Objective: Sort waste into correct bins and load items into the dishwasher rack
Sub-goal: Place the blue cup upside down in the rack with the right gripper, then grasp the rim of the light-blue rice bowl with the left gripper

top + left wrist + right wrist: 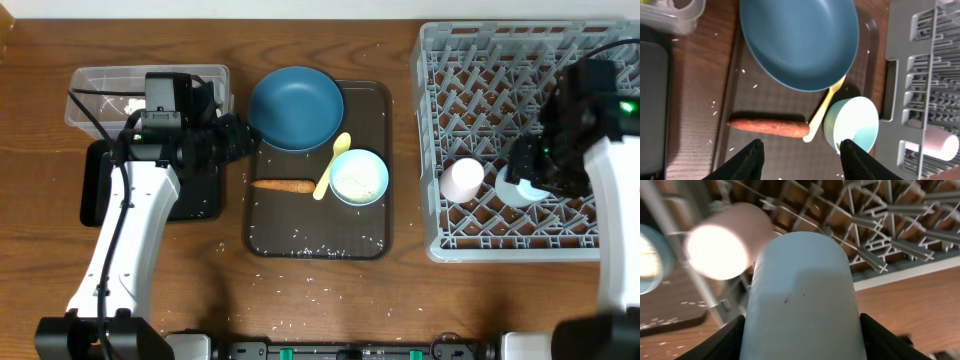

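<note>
Overhead view: your stock on the table, largest first.

1. dishwasher rack (pixel 520 60): grey lattice crate with upright pegs, filling the right of the frame.
2. serving tray (pixel 300 215): dark brown, centre of the frame, just left of the rack.
3. dark blue dish (pixel 296 107): on the upper part of the serving tray, its rim past the tray's upper left edge.
4. clear tub (pixel 100 85): upper left. Something white lies inside, too small for you to tell what.
5. black tray (pixel 95 190): just below the tub, largely covered by your left arm.
6. left gripper (pixel 801 159): at the serving tray's left edge. In the left wrist view its jaws stand apart with nothing between them.
7. right gripper (pixel 802 337): over the rack's lower right. It is opening around the light blue cup (pixel 800 280), one finger on each side. You cannot tell whether the cup rests on the pegs.
8. white-and-light-blue bowl (pixel 359 177): mouth up, right of centre on the serving tray.
9. pink cup (pixel 462 180): in the rack's lower left, just beside the light blue cup.
10. carrot (pixel 283 185): lying crosswise, left of centre on the serving tray.
11. pale yellow spoon (pixel 333 165): slanted between dish and bowl, its lower end near the carrot's thick end.
12. rice grains (pixel 320 248): scattered along the serving tray's lower edge and on the table below it.
</note>
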`<action>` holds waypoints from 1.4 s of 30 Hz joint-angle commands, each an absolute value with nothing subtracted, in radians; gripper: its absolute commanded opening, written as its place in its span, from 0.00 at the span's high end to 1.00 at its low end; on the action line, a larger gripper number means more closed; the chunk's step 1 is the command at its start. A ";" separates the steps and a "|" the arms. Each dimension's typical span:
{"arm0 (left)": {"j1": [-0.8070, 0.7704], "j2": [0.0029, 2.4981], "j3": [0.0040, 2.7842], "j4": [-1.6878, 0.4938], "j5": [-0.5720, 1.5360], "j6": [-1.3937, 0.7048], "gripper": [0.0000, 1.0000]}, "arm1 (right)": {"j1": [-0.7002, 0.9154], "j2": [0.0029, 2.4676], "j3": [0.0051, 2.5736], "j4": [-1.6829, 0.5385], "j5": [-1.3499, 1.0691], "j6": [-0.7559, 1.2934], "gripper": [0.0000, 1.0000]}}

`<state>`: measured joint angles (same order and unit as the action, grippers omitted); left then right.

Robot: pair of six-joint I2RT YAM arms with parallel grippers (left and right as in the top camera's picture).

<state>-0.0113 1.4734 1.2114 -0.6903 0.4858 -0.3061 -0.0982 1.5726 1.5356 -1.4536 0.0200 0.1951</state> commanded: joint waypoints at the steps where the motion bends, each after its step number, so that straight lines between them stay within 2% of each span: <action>1: -0.012 1.477 1.225 -0.703 0.451 -0.263 0.48 | -0.117 1.633 1.522 -1.447 0.070 0.213 0.38; 12: -0.014 1.477 1.212 -0.707 0.451 -0.262 0.48 | -0.144 1.742 1.522 -1.385 0.098 0.207 0.36; 18: -0.054 1.478 1.206 -0.705 0.449 -0.214 0.48 | -0.144 1.786 1.522 -1.357 0.087 0.205 0.12; 21: -0.091 1.478 1.206 -0.701 0.409 -0.213 0.48 | -0.144 1.780 1.536 -1.349 0.050 0.205 0.07; 27: -0.201 1.480 1.206 -0.682 0.337 -0.213 0.47 | -0.143 1.770 1.654 -1.406 -0.026 0.173 0.06; 36: -0.451 1.588 1.206 -0.567 0.182 -0.223 0.47 | -0.080 1.725 1.805 -1.456 -0.065 0.149 0.05; 42: -0.502 1.646 1.206 -0.578 0.137 -0.241 0.47 | 0.015 1.719 1.805 -1.448 -0.103 0.149 0.06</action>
<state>-0.5011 1.6421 1.2110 -0.5743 0.1932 -0.2356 -0.0284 1.7325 1.7859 -1.4525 -0.0731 0.1638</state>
